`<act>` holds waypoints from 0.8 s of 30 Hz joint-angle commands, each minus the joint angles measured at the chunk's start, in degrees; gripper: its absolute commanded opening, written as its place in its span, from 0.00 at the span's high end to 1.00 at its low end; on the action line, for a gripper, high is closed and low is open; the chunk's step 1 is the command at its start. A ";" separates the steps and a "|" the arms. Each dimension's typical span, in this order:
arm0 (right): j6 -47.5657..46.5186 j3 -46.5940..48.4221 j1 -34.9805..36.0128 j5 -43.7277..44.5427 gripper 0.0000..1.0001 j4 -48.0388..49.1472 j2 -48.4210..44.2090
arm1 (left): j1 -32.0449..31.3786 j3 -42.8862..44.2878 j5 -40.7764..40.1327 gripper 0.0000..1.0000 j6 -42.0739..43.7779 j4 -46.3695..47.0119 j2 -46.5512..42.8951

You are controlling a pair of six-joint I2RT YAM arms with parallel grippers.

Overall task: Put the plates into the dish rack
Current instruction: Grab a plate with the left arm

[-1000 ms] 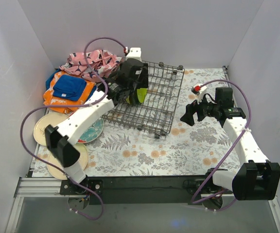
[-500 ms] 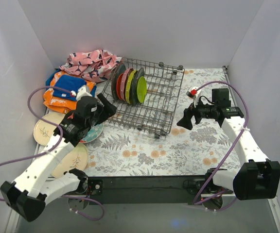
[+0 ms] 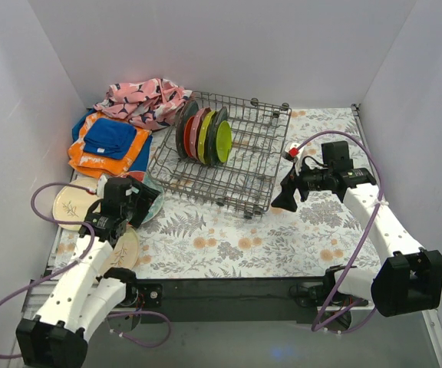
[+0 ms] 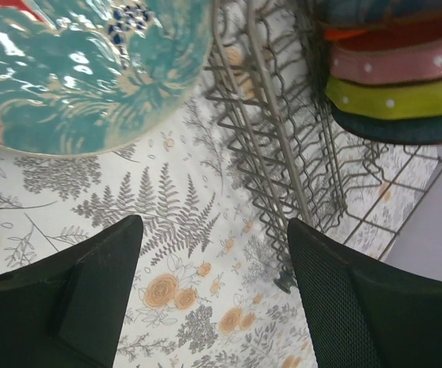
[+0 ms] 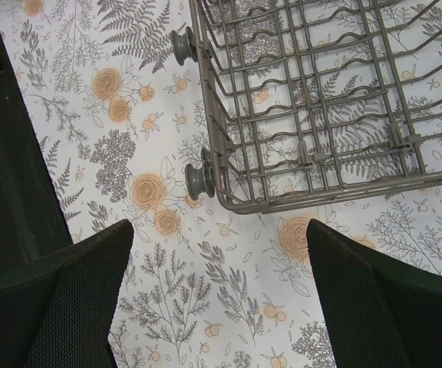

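You are sitting partway: several plates point(image 3: 204, 136) are standing in the dish rack point(image 3: 255, 172), loose plates point(image 3: 69, 205) are lying on the table point(image 3: 229, 245), and left gripper point(image 4: 213, 284) and right gripper point(image 5: 221, 291) are gaping wide, empty.

Table point(image 3: 229, 245) is showing a fern-and-flower print. Rack point(image 3: 244, 165) is sitting at upper centre. Cloths point(image 3: 110, 142) are lying heaped at upper left, pink cloth point(image 3: 140, 100) farthest back. At left edge are lying cream plate point(image 3: 69, 205), second cream plate point(image 3: 127, 245) and teal plate point(image 4: 90, 77).
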 commanded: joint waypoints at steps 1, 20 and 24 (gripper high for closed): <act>-0.94 1.88 0.82 -1.47 0.02 -0.85 -0.04 | 9.39 -7.94 12.14 0.25 -2.50 4.10 -2.69; -1.64 1.53 1.17 -1.38 0.02 -1.11 -0.13 | 19.88 -21.94 13.43 0.27 -9.44 12.47 -2.60; -1.64 1.97 1.26 -1.29 0.02 -1.11 0.05 | 20.50 -22.74 9.21 0.28 -11.99 13.08 -2.08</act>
